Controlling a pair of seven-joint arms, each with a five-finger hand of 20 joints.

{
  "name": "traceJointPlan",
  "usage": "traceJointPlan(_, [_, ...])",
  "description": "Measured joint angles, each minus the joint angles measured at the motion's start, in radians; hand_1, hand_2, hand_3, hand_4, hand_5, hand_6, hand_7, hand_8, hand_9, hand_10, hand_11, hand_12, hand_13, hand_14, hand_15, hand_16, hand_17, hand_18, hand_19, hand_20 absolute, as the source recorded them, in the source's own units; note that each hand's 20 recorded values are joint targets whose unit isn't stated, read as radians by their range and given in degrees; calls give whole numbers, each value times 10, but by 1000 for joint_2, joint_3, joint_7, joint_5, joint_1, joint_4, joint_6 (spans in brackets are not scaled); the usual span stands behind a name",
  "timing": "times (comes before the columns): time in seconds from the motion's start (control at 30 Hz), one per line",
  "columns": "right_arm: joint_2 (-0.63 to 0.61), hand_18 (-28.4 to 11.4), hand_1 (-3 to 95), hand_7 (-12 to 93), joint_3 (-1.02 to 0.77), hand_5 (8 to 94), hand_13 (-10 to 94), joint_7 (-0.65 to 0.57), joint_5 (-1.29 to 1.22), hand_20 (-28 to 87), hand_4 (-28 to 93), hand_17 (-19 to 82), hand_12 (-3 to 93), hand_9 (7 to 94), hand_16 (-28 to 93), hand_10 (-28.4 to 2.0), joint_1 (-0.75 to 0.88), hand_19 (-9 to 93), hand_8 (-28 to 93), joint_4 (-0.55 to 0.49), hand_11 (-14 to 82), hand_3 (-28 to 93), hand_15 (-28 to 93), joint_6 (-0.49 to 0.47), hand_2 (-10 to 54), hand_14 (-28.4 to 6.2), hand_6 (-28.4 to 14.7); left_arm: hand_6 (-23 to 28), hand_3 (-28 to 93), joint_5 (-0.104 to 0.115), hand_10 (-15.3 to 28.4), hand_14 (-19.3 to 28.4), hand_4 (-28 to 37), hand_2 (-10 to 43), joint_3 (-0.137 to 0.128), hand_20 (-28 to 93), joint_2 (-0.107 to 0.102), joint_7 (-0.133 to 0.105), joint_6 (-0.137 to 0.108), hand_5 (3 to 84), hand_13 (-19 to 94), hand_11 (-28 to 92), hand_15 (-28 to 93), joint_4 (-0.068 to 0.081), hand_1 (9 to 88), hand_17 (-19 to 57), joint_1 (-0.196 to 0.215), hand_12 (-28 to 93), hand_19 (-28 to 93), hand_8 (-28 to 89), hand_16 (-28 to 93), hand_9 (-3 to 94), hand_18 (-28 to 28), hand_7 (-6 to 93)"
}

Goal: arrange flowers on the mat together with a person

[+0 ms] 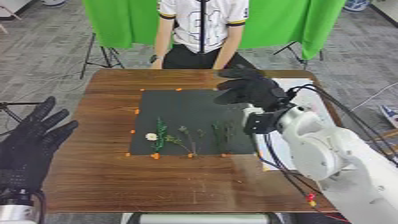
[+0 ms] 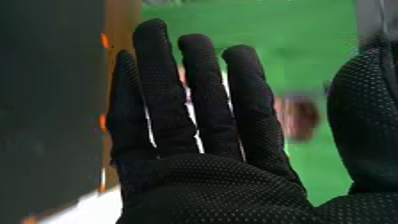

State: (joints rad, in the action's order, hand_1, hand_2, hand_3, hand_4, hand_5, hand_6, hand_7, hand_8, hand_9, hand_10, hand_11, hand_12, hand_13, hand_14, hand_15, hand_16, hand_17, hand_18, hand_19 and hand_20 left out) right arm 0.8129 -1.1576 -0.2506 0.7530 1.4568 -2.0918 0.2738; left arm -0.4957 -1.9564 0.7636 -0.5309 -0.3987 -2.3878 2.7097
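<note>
Right hand [image 1: 251,91], nearest the wrist camera, is wide open: in the right wrist view the fingers [image 2: 209,95] are straight and slightly parted, the thumb [image 2: 364,120] stands well apart from them, and the palm is bare. In the head view it is over the far right corner of the dark mat [image 1: 182,107]; whether it touches the mat cannot be determined.

Left hand [image 1: 34,145] is at the table's left edge, fingers straight and spread, pointing away from the robot.

Flowers are on the near half of the mat. From left to right: a white flower [image 1: 151,136], just beside a dark green leafy stem [image 1: 161,134]; thin-stemmed sprigs [image 1: 186,140] near the middle; slender green stems [image 1: 219,136] farther right. All lie roughly lengthwise, pointing away from the robot.

Orange marks [image 1: 155,156] line the mat's edge. A white board [image 1: 277,145] is on the brown table [image 1: 98,172], at the mat's right, partly behind the right arm.
</note>
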Motion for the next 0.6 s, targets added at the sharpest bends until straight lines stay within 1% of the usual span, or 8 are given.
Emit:
traceJointPlan(0.13, [-5,-250,250,141,-71,533,466,55,-2,96,-251,127,135,550,101,-159,89,571,-128,0,127,717,380,5,-5,-196,-2,33,750,10,129,208,-248,59,25,146,-3,-15,-8,303,205,128,399,0,204,-100,3,118,360,-82,-38,274,192,89])
traceJointPlan(0.2, [-5,-252,248,142,-87,533,465,60,-2,101,-252,126,135,550,105,-158,124,567,-127,0,126,718,378,5,-5,-197,-2,32,751,21,129,211,-248,59,41,147,-13,-29,-15,303,204,129,403,1,204,-99,3,120,360,-82,-35,274,192,89])
traceJointPlan(0.27, [-6,-253,246,141,-96,533,465,61,-3,107,-252,125,134,550,108,-157,155,564,-127,0,124,719,376,5,-5,-197,-2,31,752,39,130,211,-248,57,55,147,-30,-53,-23,301,204,129,404,2,204,-99,4,121,361,-82,-34,274,193,89])
traceJointPlan(0.3, [-6,-253,246,142,-101,533,464,61,-5,110,-252,124,134,548,109,-156,171,563,-127,0,124,719,375,5,-5,-198,-1,30,753,53,130,211,-249,57,59,148,-41,-69,-28,300,203,129,404,3,203,-100,7,121,363,-82,-34,273,193,89])
traceJointPlan(0.37, [-6,-254,246,142,-111,534,464,61,-8,114,-253,124,134,548,111,-155,198,560,-127,0,123,718,374,5,-4,-198,0,30,751,76,129,211,-249,58,63,148,-65,-100,-36,298,203,128,403,4,204,-99,14,122,362,-82,-34,273,193,90])
traceJointPlan(0.43, [-6,-254,246,143,-120,533,464,60,-9,118,-253,123,135,548,113,-154,222,558,-127,0,123,718,374,5,-4,-197,0,29,750,90,130,210,-249,58,64,148,-86,-122,-43,297,202,126,401,4,204,-99,22,122,362,-82,-34,272,193,90])
traceJointPlan(0.5, [-5,-255,246,143,-127,533,464,60,-9,121,-253,123,135,548,114,-155,238,556,-128,0,123,719,374,5,-4,-197,1,29,751,96,130,210,-248,58,64,148,-99,-130,-49,297,202,126,401,5,204,-99,28,123,363,-82,-34,272,193,90])
traceJointPlan(0.6, [-4,-255,244,143,-131,533,463,60,-13,126,-253,122,135,548,115,-155,248,553,-128,1,123,720,373,5,-5,-197,1,29,752,98,133,211,-248,57,63,150,-103,-132,-52,295,202,134,408,4,203,-99,33,127,366,-81,-31,275,194,91])
